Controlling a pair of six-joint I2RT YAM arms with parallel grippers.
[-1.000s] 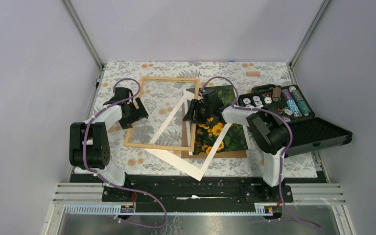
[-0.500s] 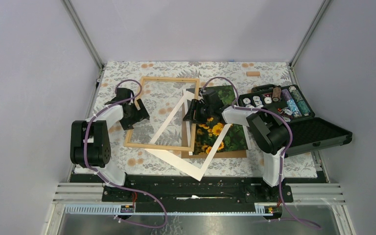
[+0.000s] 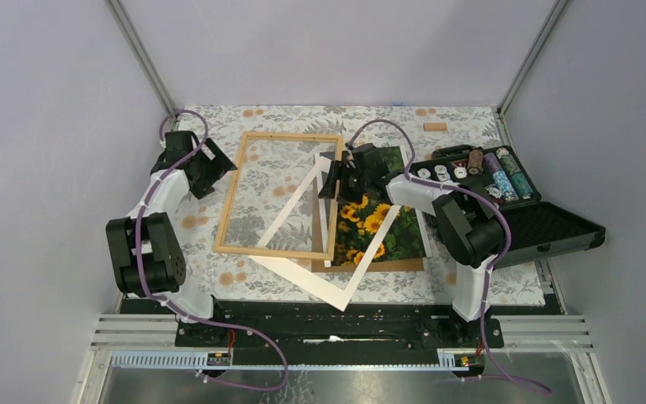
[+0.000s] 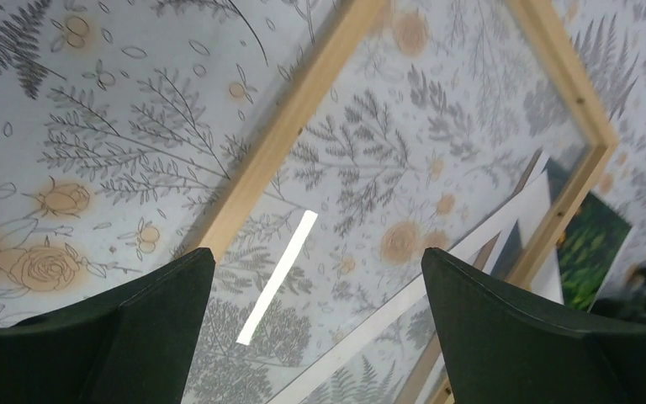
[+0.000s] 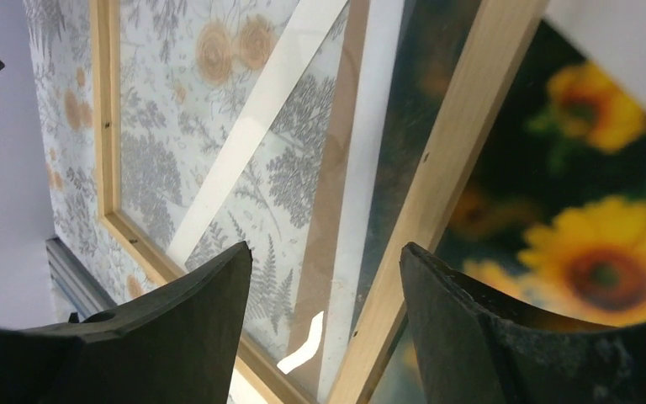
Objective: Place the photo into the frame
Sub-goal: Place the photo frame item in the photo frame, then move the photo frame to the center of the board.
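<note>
Shifted toward the far left corner since a second ago, the left gripper (image 3: 212,165) is held with jaws wide apart and empty. The right wrist view shows the right gripper's (image 5: 326,269) jaws parted above the frame's (image 5: 446,194) right rail. The photo (image 3: 391,236) is seen at that rail, crossed by a white mat (image 3: 303,278).

Floral table (image 3: 303,118) with frame (image 3: 269,249), white mat (image 3: 320,284), backing board (image 3: 404,265), black case (image 3: 547,227)
</note>
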